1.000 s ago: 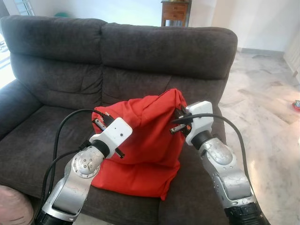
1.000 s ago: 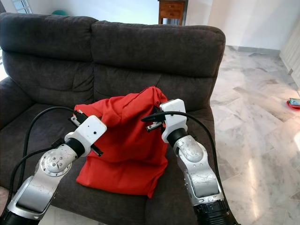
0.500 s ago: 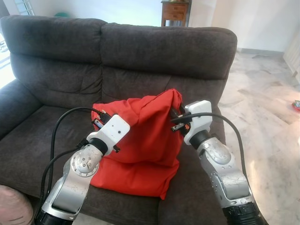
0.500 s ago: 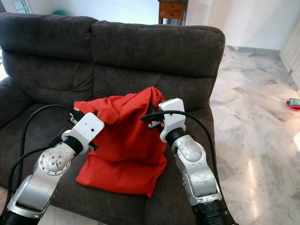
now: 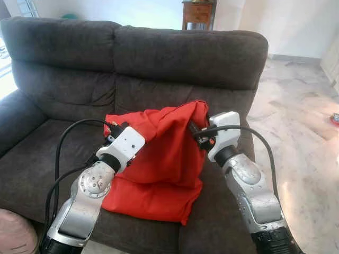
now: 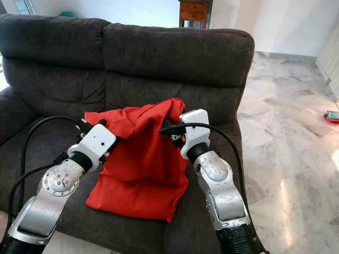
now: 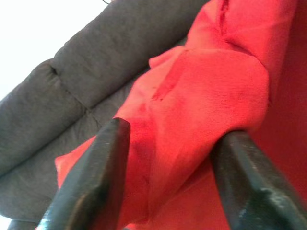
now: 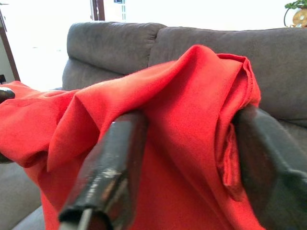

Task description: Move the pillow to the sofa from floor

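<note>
Red fabric pillow: on the seat of the dark grey upholstered two-seat sofa, at the right-hand cushion, its lower part spread flat on the near seat edge, its upper part drawn up into a peak leaning toward the backrest.

Left claw: at the pillow's upper left corner. Two black fingers stand apart with a bunched fold of red cloth between them; the cloth touches both inner faces. Compared with a second ago, the white wrist housing sits higher and farther in toward the backrest, and the left corner of the pillow is lifted with it.

Right claw: at the pillow's upper right edge, just below the peak. Fingers apart, a thick gathered fold of the red cloth held between them. Compared with a second ago, it has shifted only slightly to the left, and the peak of cloth stands in much the same place.

Pillow, change: lower hem lies as before on the seat; upper left portion is now raised and stretched more widely between the two claws.

Surroundings: pale marble floor to the right of the sofa; small brown wooden cabinet beyond the backrest.
</note>
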You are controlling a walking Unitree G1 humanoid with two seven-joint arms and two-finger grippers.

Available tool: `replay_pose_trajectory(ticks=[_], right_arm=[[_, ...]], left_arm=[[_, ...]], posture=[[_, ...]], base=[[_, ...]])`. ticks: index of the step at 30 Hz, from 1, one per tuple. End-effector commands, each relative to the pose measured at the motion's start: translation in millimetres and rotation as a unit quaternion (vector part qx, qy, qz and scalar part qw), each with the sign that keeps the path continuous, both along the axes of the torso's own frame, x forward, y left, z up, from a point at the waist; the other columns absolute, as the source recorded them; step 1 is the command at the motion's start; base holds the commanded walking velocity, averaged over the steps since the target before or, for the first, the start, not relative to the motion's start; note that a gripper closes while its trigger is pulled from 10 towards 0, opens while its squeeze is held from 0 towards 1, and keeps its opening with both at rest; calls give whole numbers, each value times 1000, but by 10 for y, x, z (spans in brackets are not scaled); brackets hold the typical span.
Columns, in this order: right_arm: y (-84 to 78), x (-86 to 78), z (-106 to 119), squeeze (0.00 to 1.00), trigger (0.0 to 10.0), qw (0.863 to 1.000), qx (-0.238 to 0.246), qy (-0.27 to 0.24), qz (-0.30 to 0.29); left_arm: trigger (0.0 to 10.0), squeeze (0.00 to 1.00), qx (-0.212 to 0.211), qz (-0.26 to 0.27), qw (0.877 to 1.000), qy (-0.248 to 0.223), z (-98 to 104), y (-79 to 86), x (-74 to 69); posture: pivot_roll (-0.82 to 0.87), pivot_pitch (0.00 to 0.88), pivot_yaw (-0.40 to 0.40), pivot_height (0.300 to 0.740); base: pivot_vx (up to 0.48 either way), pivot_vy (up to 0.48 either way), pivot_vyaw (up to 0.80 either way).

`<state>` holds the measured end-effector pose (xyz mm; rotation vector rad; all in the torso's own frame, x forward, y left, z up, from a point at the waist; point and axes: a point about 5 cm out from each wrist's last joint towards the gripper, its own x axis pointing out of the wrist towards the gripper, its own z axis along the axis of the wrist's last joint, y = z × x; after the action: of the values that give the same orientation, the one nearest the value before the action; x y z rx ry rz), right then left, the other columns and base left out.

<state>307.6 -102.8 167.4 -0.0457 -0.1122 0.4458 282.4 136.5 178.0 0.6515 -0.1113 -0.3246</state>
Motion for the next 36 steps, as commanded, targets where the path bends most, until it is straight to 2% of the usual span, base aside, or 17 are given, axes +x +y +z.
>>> replay_pose_trajectory(ticks=[1, 8, 12, 13, 14, 15, 17, 20, 21, 22, 23, 25, 28, 31, 33, 34, 36], right_arm=[[42, 12, 166, 1000, 10000, 999, 14, -33, 9], [34, 14, 191, 1000, 10000, 999, 17, -38, 5], [-11, 44, 154, 1000, 10000, 1000, -1, -27, -16], [-43, 63, 127, 463, 10000, 999, -10, -21, -32], [-65, 75, 109, 463, 10000, 999, -16, -18, -43], [-77, 81, 100, 0, 10000, 999, -19, -16, -48], [-268, 147, -66, 0, 10000, 993, -33, 20, -116], [-397, 167, -178, 0, 10000, 987, -41, 38, -149], [-492, 167, -286, 0, 10000, 983, -51, 51, -170], [-492, 167, -286, 0, 10000, 983, -51, 51, -170], [-658, 139, -504, 0, 10000, 974, -58, 78, -203], [-909, 53, -809, 0, 10000, 958, -57, 122, -253], [-1095, -48, -1043, 0, 10000, 942, -64, 160, -287], [-1347, -263, -1391, 0, 10000, 914, -96, 220, -327], [-1515, -441, -1586, 0, 10000, 890, -118, 260, -356], [-1679, -638, -1754, 0, 10000, 864, -122, 299, -387], [-1782, -818, -1885, 0, 10000, 841, -126, 332, -407]], left_arm=[[10000, 1000, -1, -3, 1000, -12, 51, -11, 23], [10000, 1000, -8, 5, 1000, -23, 93, 12, 26], [10000, 1000, -20, 20, 999, -32, 123, 33, 39], [10000, 0, -13, 29, 999, -39, 127, 49, 47], [10000, 0, -9, 35, 998, -43, 129, 60, 53], [10000, 0, -7, 38, 998, -45, 131, 66, 56], [10000, 0, -48, 59, 996, -35, 76, 143, 59], [10000, 0, -72, 75, 995, -11, -61, 214, 52], [10000, 0, -80, 93, 992, 21, -275, 299, 28], [10000, 0, -80, 93, 992, 21, -275, 299, 28], [10000, 0, -83, 114, 988, 58, -535, 401, -21], [10000, 0, -87, 148, 979, 109, -875, 540, -115], [10000, 0, -84, 169, 971, 146, -1121, 630, -220], [10000, 0, -92, 204, 953, 205, -1488, 756, -421], [10000, 0, -95, 225, 940, 237, -1676, 826, -562], [10000, 0, -108, 244, 929, 255, -1810, 878, -680], [10000, 0, -116, 261, 919, 271, -1914, 916, -771]], posture=[[72, 0, 6, 740], [74, 0, 5, 740], [73, 0, 5, 740], [73, 0, 5, 740], [74, 0, 4, 740], [74, 0, 4, 740], [75, 0, 4, 740], [79, 0, 3, 740], [77, 0, 2, 740], [77, 0, 2, 740], [77, 0, 3, 740], [80, 0, 3, 740], [76, 0, 5, 740], [73, 0, 6, 740], [73, 0, 7, 740], [73, 0, 7, 740], [72, 0, 7, 740]], base=[[0, 0, 0], [0, 0, 0], [0, 0, 0], [0, 0, 0], [0, 0, 0], [0, 0, 0], [0, 0, 0], [0, 0, 0], [0, 0, 0], [0, 0, 0], [0, 0, 0], [0, 0, 0], [0, 0, 0], [0, 0, 0], [0, 0, 0], [0, 0, 0], [0, 0, 0]])
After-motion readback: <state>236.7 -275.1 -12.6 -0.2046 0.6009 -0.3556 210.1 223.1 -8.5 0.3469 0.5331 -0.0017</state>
